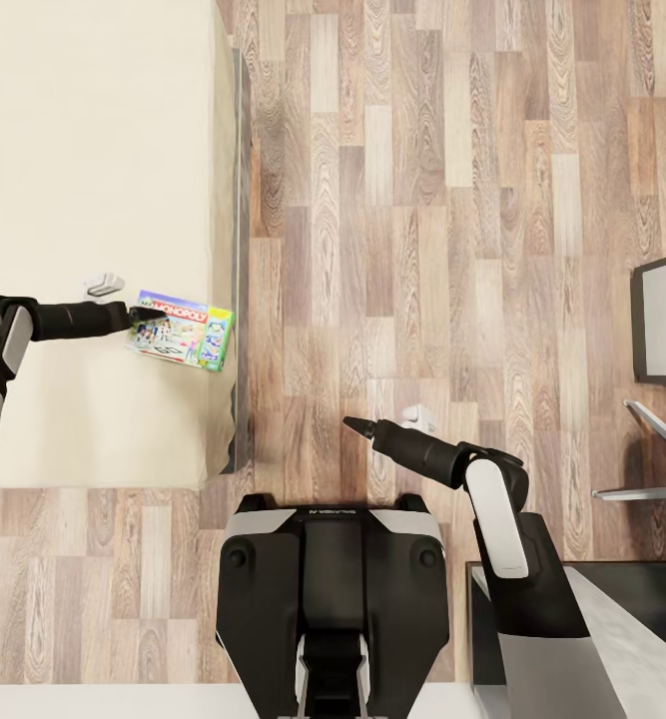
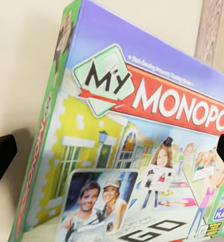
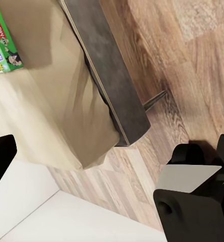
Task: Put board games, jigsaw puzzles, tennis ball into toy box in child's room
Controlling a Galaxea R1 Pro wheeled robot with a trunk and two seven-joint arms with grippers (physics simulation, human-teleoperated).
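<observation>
The left gripper (image 1: 145, 314), jaws spread, reaches the green-and-white Monopoly board game (image 1: 182, 331) near the beige bed's (image 1: 73, 150) edge; next, pinch it. The right gripper's (image 1: 353, 424) jaws: open.

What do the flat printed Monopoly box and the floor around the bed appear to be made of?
The flat green-edged Monopoly box looks like printed cardboard with a slightly glossy finish: sharp folded edges and photo artwork. The floor looks like matte wood planks, or wood-look laminate: staggered boards with grain.
</observation>
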